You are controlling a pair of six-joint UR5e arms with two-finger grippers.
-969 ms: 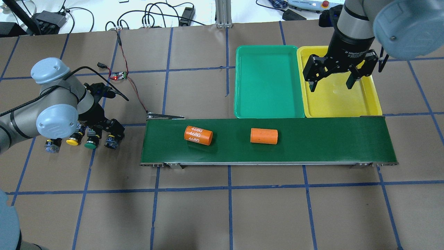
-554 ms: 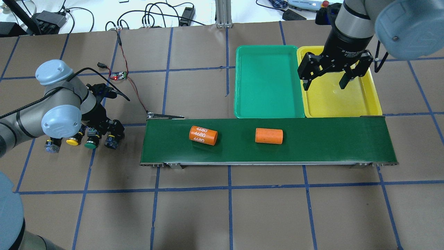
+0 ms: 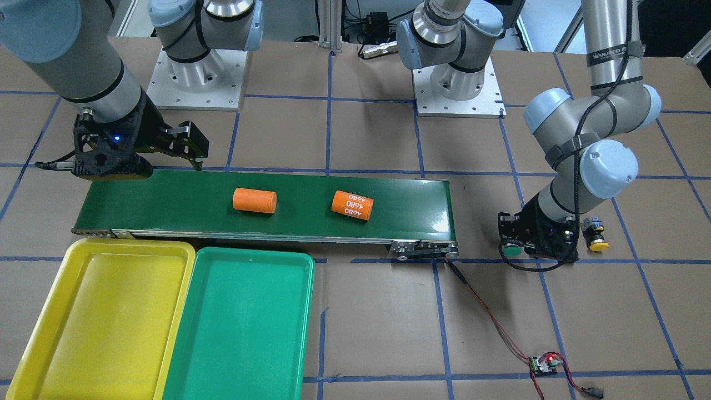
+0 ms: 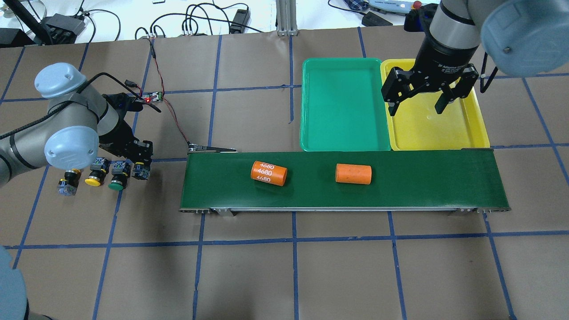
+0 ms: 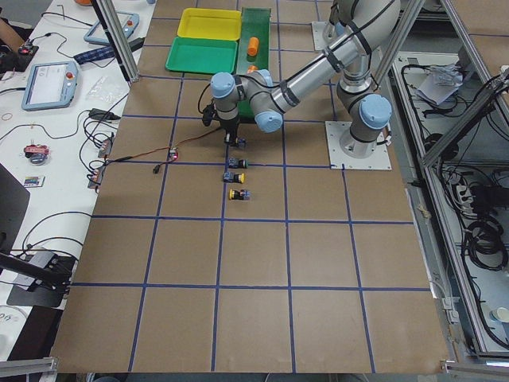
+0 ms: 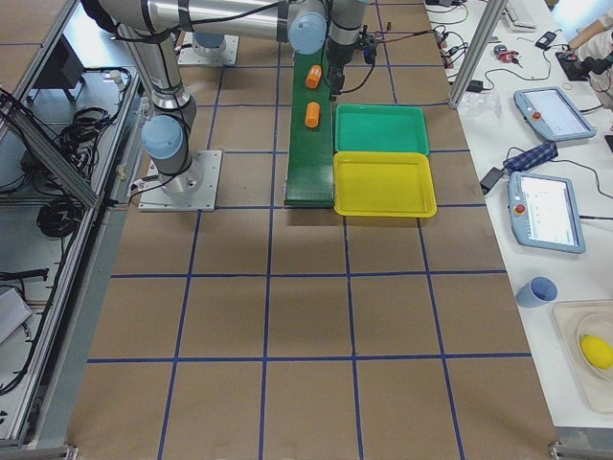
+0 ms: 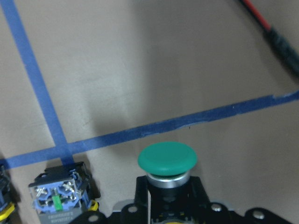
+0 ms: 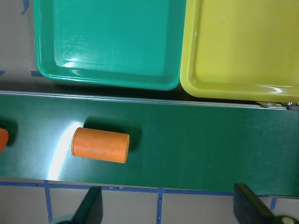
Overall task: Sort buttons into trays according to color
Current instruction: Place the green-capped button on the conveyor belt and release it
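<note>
A row of buttons lies left of the belt: two yellow-capped ones (image 4: pixel 67 182) (image 4: pixel 94 177) and a green-capped one (image 4: pixel 117 181). At the row's right end my left gripper (image 4: pixel 141 165) is shut on another green button (image 7: pixel 167 158), whose cap points forward just above the paper. The other green button's switch body (image 7: pixel 60 198) lies to one side of it. The green tray (image 4: pixel 344 104) and yellow tray (image 4: pixel 438 133) sit side by side beyond the belt, both bare. My right gripper (image 4: pixel 418 104) hangs open and holds nothing, high up by the yellow tray.
Two orange cylinders lie on the dark-green conveyor belt (image 4: pixel 422 178), one marked 4680 (image 4: pixel 268 173) and one plain (image 4: pixel 353 174). A small circuit board (image 4: pixel 152 97) with red and black wires sits behind my left arm. Cables crowd the far table edge.
Both orange cylinders rode right along the belt. My left gripper closed on the rightmost button of the row. The right gripper shifted slightly left, then held still.
</note>
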